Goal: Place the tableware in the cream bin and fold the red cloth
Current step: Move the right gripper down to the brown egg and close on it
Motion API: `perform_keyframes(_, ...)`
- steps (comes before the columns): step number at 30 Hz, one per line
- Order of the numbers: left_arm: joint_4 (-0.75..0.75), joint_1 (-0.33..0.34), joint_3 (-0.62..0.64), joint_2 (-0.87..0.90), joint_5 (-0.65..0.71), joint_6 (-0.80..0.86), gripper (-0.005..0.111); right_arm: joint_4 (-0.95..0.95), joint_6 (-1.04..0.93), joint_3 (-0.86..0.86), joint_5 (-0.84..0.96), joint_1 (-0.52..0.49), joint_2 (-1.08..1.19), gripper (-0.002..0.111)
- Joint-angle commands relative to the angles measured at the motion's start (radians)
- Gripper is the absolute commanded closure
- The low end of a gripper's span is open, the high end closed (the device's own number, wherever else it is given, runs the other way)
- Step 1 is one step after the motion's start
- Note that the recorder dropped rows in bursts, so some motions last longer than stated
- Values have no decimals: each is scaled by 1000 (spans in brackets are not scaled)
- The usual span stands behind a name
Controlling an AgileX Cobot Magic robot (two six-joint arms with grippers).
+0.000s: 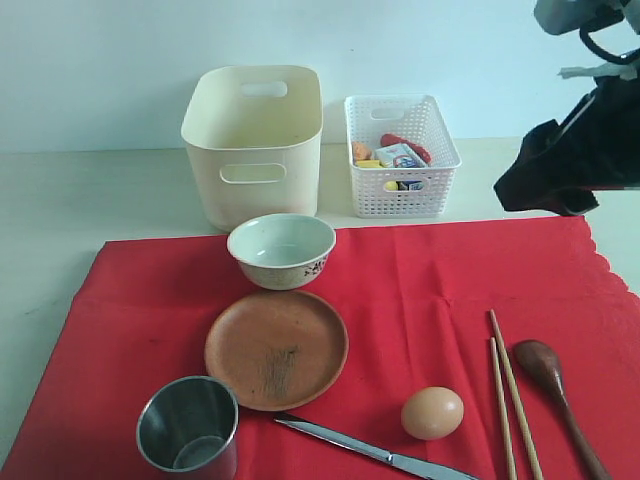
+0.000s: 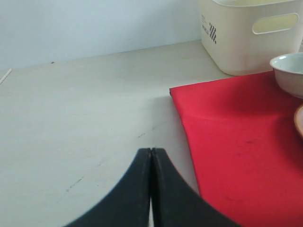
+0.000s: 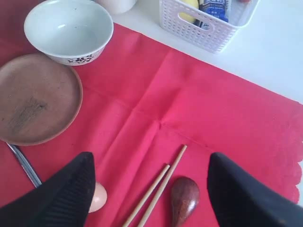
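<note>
Your right gripper (image 3: 150,161) hangs wide open, with the wooden chopsticks (image 3: 162,185) lying on the red cloth (image 3: 213,118) in line with its gap. They are thin, light and stiff and may roll, so pinch both together at the middle. Your left gripper (image 2: 150,151) is closed and empty.

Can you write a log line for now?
left gripper jaws shut | right gripper jaws open, empty | bowl, plate on red cloth

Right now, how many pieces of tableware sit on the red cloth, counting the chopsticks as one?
6: bowl by the cream bin, plate beside it, steel cup and knife at the exterior view's lower edge, chopsticks and spoon on the right. None seems hidden.
</note>
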Motion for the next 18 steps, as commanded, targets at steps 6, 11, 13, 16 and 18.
perform_keyframes(6,-5,-4,2,-7,-1,4,107,63,-60,17,-65,3,-1,44)
perform_keyframes(11,-5,-4,2,-7,-1,4,107,59,-111,17,-91,3,34,44)
perform_keyframes(13,-5,-4,2,-7,-1,4,107,59,-188,17,-61,3,62,44)
perform_keyframes(16,-5,-4,2,-7,-1,4,107,65,-390,17,-29,3,117,44)
perform_keyframes(18,-5,-4,2,-7,-1,4,107,110,-503,17,1,3,159,44)
